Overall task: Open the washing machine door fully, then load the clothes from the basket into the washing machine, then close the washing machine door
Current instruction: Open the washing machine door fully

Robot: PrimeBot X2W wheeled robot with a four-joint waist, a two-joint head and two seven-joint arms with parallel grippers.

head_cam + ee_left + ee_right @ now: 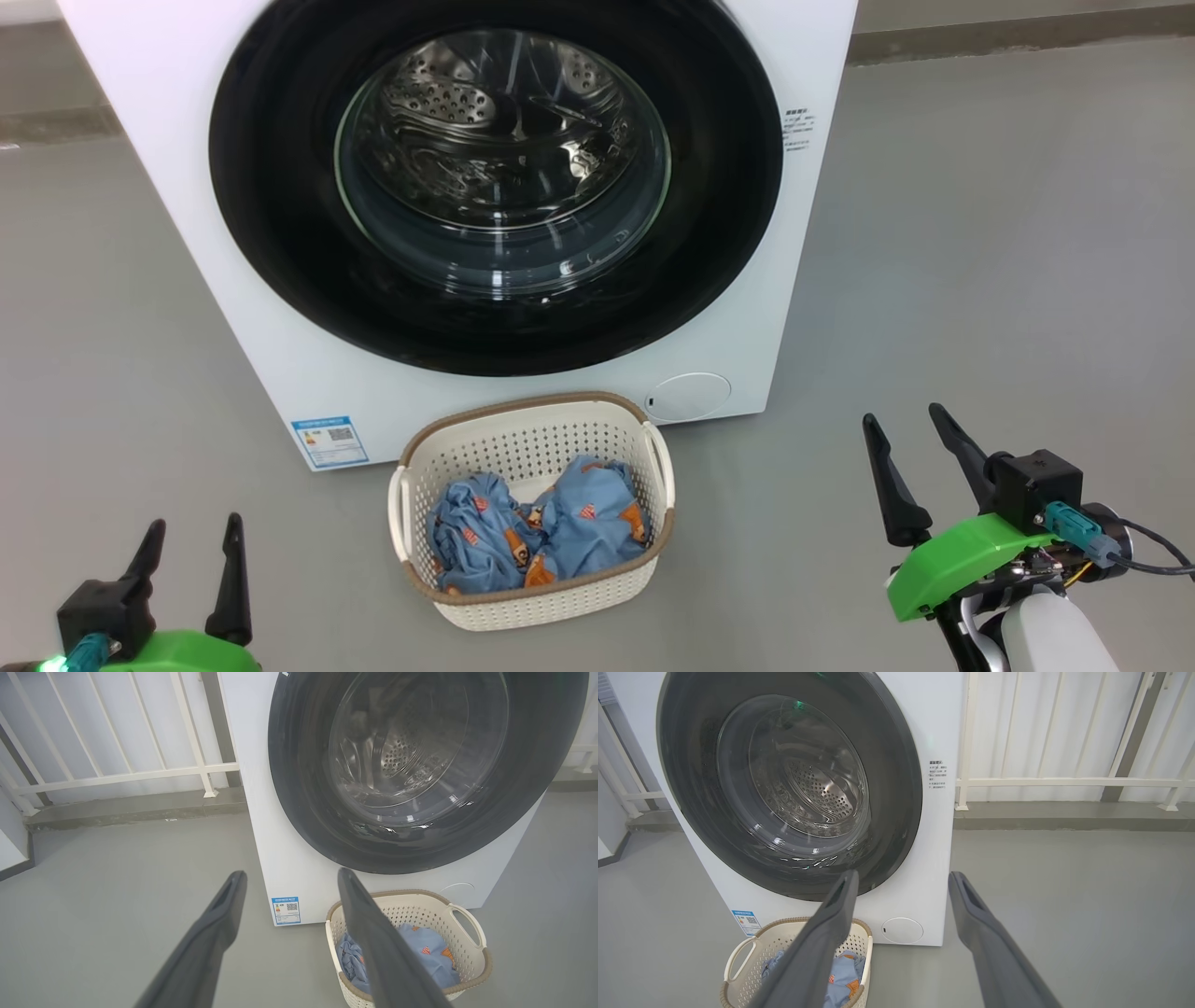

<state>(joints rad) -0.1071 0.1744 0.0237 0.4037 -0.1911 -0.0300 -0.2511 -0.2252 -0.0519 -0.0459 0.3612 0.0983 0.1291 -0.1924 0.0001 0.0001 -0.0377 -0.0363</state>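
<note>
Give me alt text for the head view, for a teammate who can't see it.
A white washing machine, its black-rimmed door shut, stands on a grey floor with a cream basket of light-blue clothes in front. The left gripper and right gripper sit open and empty at the lower corners.

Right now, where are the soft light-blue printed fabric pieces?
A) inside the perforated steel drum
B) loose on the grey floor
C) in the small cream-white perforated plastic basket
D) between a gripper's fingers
C: the clothes lie bunched in the basket, which stands before the closed black-rimmed round door.
</note>
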